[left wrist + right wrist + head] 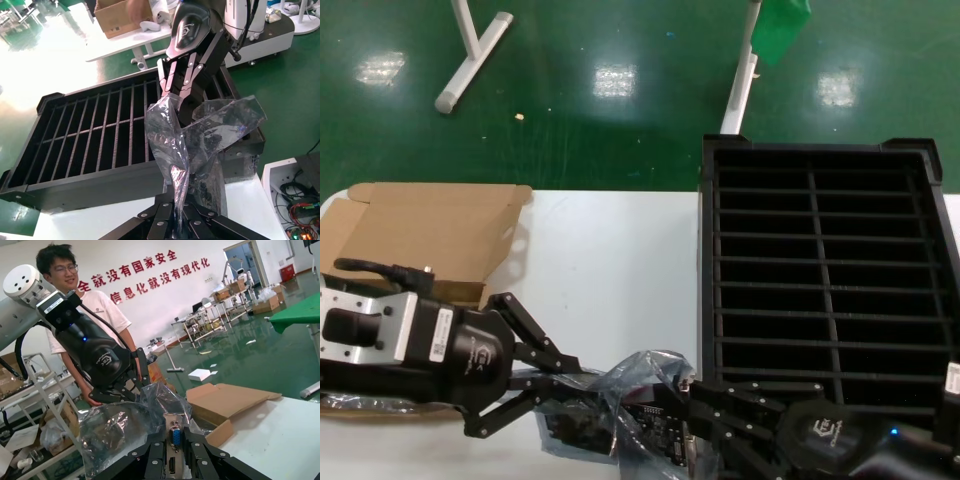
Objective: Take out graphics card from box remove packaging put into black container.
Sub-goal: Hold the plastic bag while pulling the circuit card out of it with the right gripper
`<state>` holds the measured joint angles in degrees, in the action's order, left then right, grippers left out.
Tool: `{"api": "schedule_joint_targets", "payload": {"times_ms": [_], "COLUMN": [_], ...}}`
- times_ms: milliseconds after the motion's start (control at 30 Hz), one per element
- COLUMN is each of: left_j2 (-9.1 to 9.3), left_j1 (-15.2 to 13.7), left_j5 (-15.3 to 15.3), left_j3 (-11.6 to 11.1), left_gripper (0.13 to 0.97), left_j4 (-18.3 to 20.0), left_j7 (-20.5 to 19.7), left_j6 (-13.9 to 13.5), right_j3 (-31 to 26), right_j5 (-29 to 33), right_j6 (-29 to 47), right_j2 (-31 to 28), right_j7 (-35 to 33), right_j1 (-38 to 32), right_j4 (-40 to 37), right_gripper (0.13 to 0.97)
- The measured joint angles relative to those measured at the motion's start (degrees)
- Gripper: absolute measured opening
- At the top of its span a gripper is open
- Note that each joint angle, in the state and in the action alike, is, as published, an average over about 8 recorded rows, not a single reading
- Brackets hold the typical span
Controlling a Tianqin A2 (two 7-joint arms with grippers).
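Observation:
The crinkly translucent packaging [620, 395] is stretched between both grippers just above the table's front edge. My left gripper [582, 378] is shut on one end of the bag, which rises from its jaws [177, 212] as a twisted strip of packaging [200, 135]. My right gripper [682, 395] is shut on the graphics card [650, 430], clamping its silver bracket with the blue port [175, 436] while the packaging [120, 435] still hangs round the board. The brown box [430, 235] lies open at the far left. To the right stands the black container [825, 280], its slots showing nothing inside.
The white table [610, 270] lies between box and crate. More crinkled plastic [360, 405] lies under my left arm. A person [85, 300] stands behind the left arm. White stand legs [470, 50] are on the green floor beyond the table.

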<state>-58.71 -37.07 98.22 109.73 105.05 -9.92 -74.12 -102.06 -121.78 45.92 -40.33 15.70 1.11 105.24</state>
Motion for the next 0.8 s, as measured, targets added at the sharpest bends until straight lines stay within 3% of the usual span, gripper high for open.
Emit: {"api": "schedule_joint_targets", "payload": {"times_ms": [567, 800], "left_j2": [0.89, 1.04], "left_j1": [-0.48, -0.76], "left_j5": [-0.39, -0.24], "left_j3": [0.47, 0.55], "left_gripper": [0.142, 0.142], "left_j4": [-0.42, 0.05], "left_j7": [0.28, 0.11], "left_j6": [-0.26, -0.55], "right_j3": [0.30, 1.02], "right_j5": [0.03, 0.98], "right_j6": [0.49, 0.51], "right_j2": [0.34, 1.75], "right_j7": [-1.30, -5.60], "right_j1": [0.34, 0.46], "right_j4": [-0.41, -0.77], "right_gripper": [0.197, 0.200]}}
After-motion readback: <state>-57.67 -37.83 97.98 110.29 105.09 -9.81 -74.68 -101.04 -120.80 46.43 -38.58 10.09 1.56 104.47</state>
